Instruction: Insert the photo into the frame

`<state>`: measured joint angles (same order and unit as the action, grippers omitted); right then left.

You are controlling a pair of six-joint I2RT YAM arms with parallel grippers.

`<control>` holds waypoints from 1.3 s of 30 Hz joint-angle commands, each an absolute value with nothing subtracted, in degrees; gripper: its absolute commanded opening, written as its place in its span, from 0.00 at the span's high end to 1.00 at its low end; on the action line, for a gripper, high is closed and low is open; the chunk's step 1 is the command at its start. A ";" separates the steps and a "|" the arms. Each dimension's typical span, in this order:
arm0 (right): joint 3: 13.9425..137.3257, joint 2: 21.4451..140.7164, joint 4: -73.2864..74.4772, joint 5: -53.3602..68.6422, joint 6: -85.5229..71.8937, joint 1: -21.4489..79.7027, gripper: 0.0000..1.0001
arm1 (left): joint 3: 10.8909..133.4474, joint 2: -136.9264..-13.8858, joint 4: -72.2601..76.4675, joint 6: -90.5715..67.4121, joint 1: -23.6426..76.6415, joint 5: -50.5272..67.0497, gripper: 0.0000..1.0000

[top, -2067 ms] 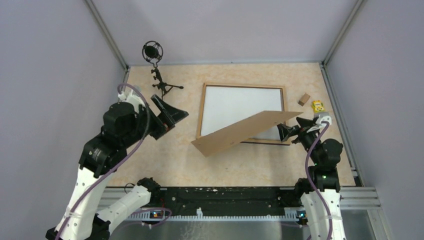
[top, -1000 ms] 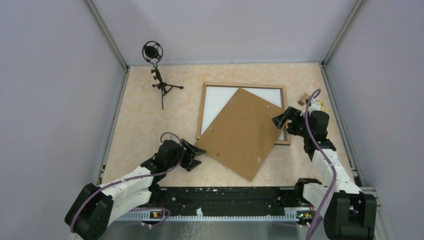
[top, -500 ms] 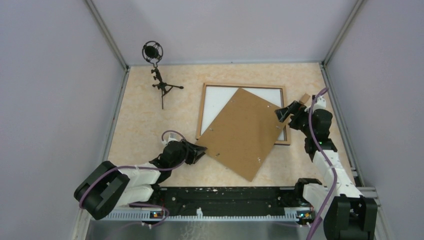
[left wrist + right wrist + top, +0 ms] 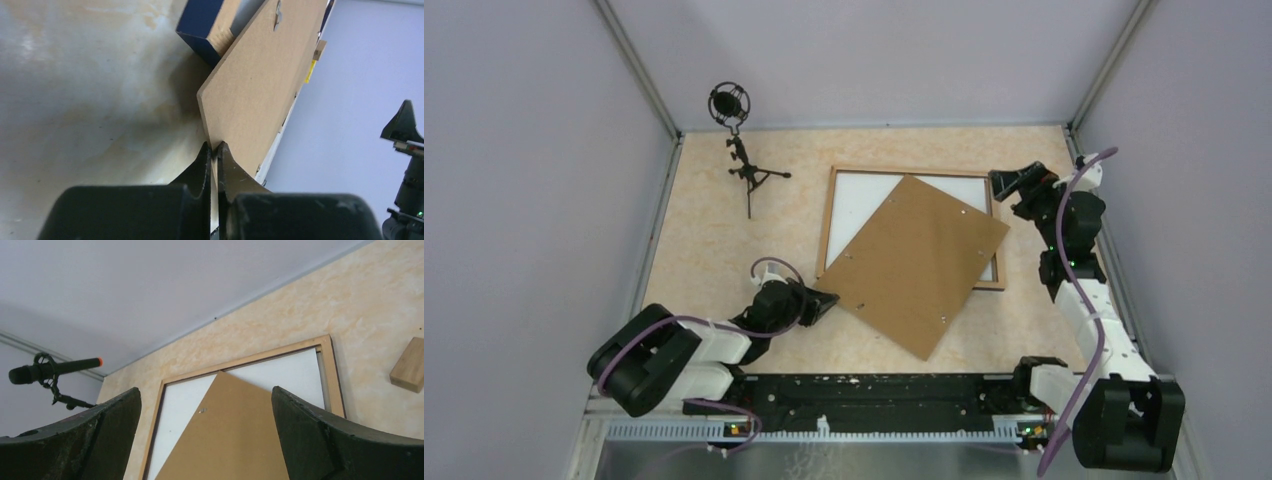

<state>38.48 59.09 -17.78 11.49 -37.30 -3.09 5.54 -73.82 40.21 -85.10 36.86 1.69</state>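
Note:
The frame [image 4: 827, 220] lies flat at mid-table, light wood side up; its dark blue corner [image 4: 200, 30] shows in the left wrist view. A white sheet [image 4: 864, 205] fills its opening. The photo's printed face shows in no view. A brown backing board [image 4: 914, 265] lies askew over the frame, its near corners out on the table. My left gripper [image 4: 829, 299] is low on the table and shut on the board's left corner [image 4: 213, 146]. My right gripper [image 4: 999, 183] hangs open above the frame's far right corner [image 4: 327, 375], holding nothing [image 4: 205, 390].
A microphone on a small tripod [image 4: 742, 160] stands at the far left. A small wooden block [image 4: 409, 371] lies right of the frame, with a yellow item [image 4: 310, 72] near it. Grey walls close in three sides; a black rail [image 4: 874, 390] runs along the near edge.
The board, tilted up beside the right gripper before, now lies flat across the frame. The right gripper stayed open and moved toward the far side. The left arm came down and shut on the board's corner.

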 commanded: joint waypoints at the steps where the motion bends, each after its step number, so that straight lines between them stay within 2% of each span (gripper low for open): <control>1: 45.22 64.56 -23.71 8.84 -37.28 -2.64 0.01 | 9.53 -68.71 36.58 -74.73 35.43 2.73 1.00; 5: 49.98 71.02 -25.10 10.09 -32.83 -2.63 0.01 | 16.15 -60.22 13.60 -62.50 25.63 10.50 1.00; 8: 51.50 76.25 -27.73 16.63 -28.20 -2.68 0.01 | 21.10 -58.90 3.73 -52.60 15.73 19.52 1.00; 12: 56.36 83.37 -19.52 24.00 -24.33 -2.66 0.01 | 30.01 -66.78 -3.93 -42.40 8.07 30.72 1.00; 15: 61.63 88.80 -11.18 30.00 -22.27 -2.59 0.01 | 40.82 -76.79 -11.39 -34.05 5.60 33.05 1.00; 17: 65.51 93.17 -5.56 33.97 -19.69 -2.44 0.01 | 44.95 -81.65 -12.52 -31.58 4.84 32.47 1.00; 20: 69.31 98.07 0.69 33.70 -16.21 -1.32 0.01 | 48.19 -86.21 -11.50 -32.16 3.48 32.35 1.00; 27: 75.41 106.76 5.79 29.67 -13.33 2.09 0.04 | 48.41 -86.54 -9.11 -32.30 3.05 25.38 1.00; 32: 79.38 112.08 6.63 27.10 -12.92 4.51 0.06 | 50.48 -89.52 -13.58 -33.44 2.67 23.05 0.70; 36: 81.34 115.36 5.89 26.47 -13.72 5.27 0.10 | 48.14 -88.18 -13.57 -35.67 2.55 23.59 0.41; 39: 83.58 117.93 6.59 27.26 -14.45 5.36 0.14 | 44.24 -85.69 -13.54 -38.99 2.67 25.76 0.30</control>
<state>78.89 115.39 6.96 27.46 -14.35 5.02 48.12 -89.34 -13.37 -36.05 2.76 24.56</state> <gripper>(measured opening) 0.878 0.667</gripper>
